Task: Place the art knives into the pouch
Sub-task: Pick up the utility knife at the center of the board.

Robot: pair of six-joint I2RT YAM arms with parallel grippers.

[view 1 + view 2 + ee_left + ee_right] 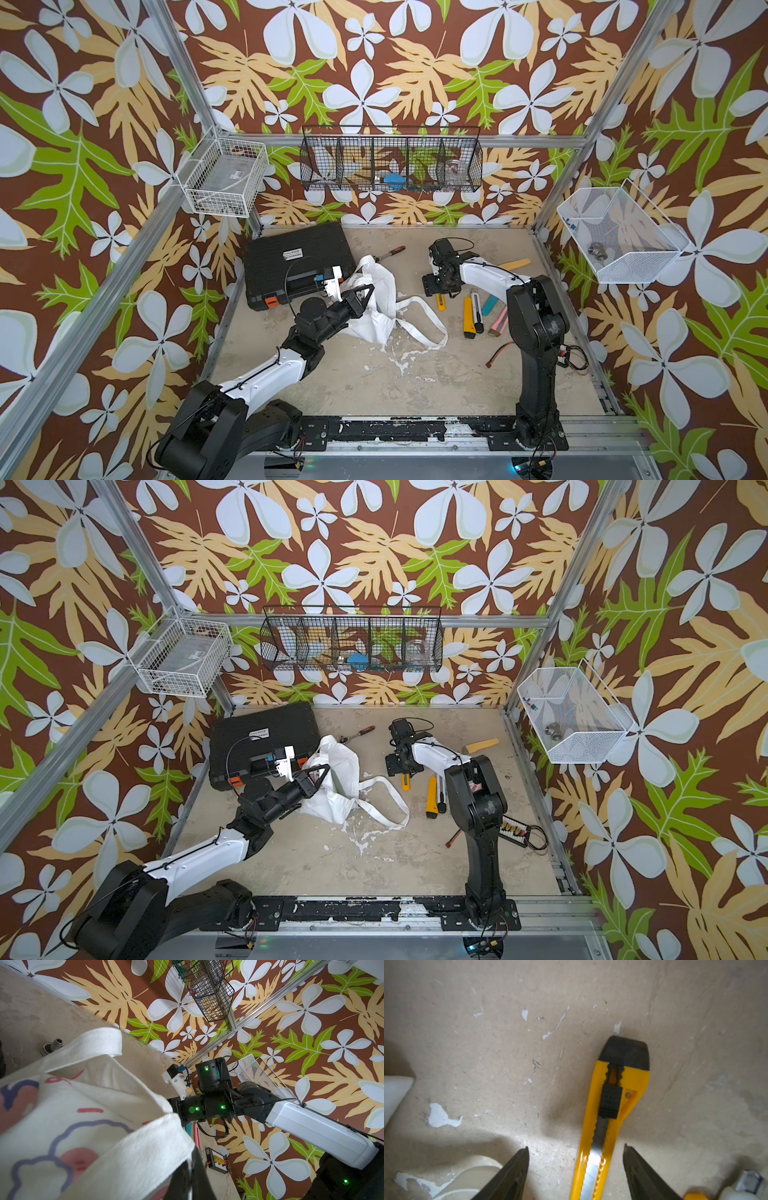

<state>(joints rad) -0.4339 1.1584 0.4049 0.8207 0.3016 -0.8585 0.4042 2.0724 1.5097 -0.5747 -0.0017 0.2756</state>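
Now, left pincer on pouch, right pincer astride art knife.

Yellow art knife flat on table, white pouch crumpled nearby, straps trailing

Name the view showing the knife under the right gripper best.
Right wrist view: the knife lies between the right gripper's open jaws, slider and blade clear. Both top views show only its end; left wrist view, nothing.
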